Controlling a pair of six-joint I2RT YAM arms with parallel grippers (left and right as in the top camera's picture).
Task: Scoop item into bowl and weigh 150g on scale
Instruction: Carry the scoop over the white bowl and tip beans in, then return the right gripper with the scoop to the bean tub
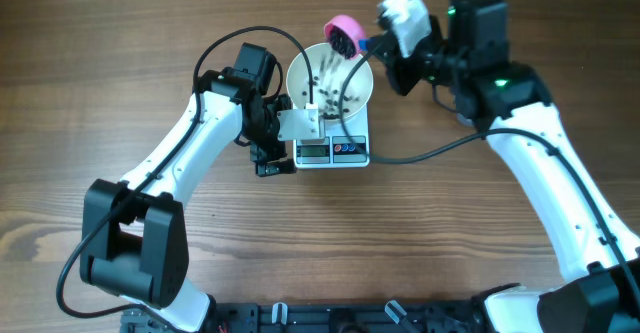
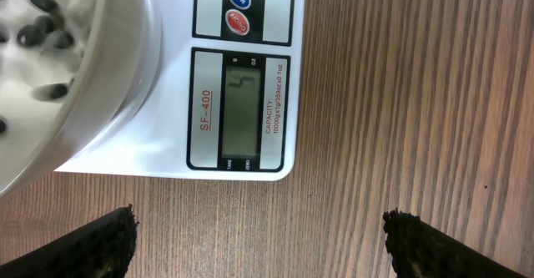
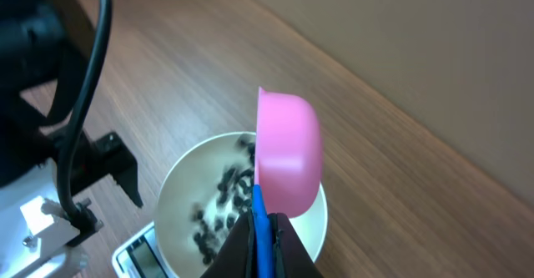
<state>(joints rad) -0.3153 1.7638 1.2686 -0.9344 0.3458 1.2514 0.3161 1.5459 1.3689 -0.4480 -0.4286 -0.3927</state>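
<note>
Beans [image 3: 221,203] lie scattered and blurred in the bottom of the white bowl [image 3: 177,186], just below and ahead of the right gripper [image 3: 265,246]. That gripper's fingers are clamped on the blue handle [image 3: 260,219] of a pink scoop [image 3: 288,153]. The scoop is tipped over the bowl's rim with its underside toward the wrist camera, so its inside is hidden. The bowl sits on the scale [image 2: 242,78], ahead and to the left of the left gripper [image 2: 263,243], whose jaws are spread wide over the table [image 2: 400,103] and hold nothing. Only its two fingertips show, cut by the frame edge. The scale's display [image 2: 242,111] carries marks too faint to read, and its far end is cut off.
</note>
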